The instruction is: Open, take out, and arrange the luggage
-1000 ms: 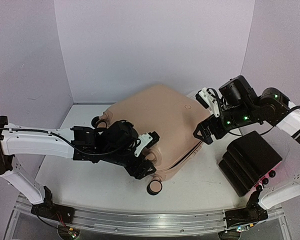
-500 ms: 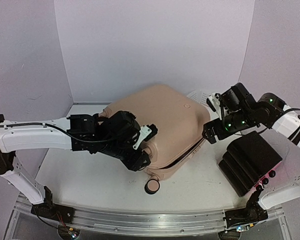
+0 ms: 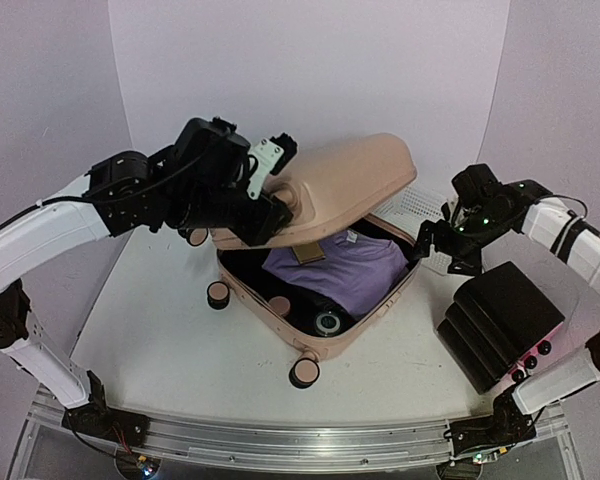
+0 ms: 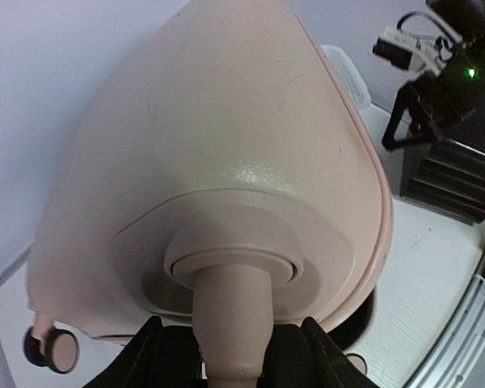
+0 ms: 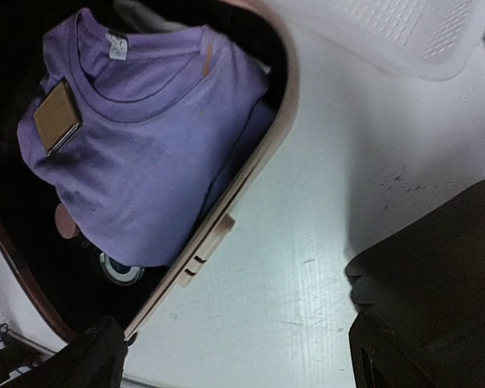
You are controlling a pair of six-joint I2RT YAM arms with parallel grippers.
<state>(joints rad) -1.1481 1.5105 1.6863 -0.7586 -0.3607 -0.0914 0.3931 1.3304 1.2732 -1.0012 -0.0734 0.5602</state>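
Note:
The pale pink luggage (image 3: 350,180) lies in the middle of the table with its lid raised and its lower shell (image 3: 270,312) flat. My left gripper (image 3: 277,205) is shut on a wheel stem (image 4: 230,323) of the lid and holds the lid (image 4: 226,121) up. Inside lie a folded purple shirt (image 3: 330,268) with a small tan card (image 5: 56,115) on it, and a round black-and-white thing (image 3: 327,322). My right gripper (image 3: 435,252) is open and empty, over the bare table beside the luggage's right edge (image 5: 226,218).
A stack of black boxes (image 3: 500,325) sits at the right front, also dark in the right wrist view (image 5: 444,267). A white mesh basket (image 3: 420,205) stands behind the luggage at the right, also in the right wrist view (image 5: 388,32). White walls close the back and sides.
My left gripper has lifted the lid up and back by its wheel, opening the luggage and baring the shirt. My right gripper has drawn away to the right of the shell.

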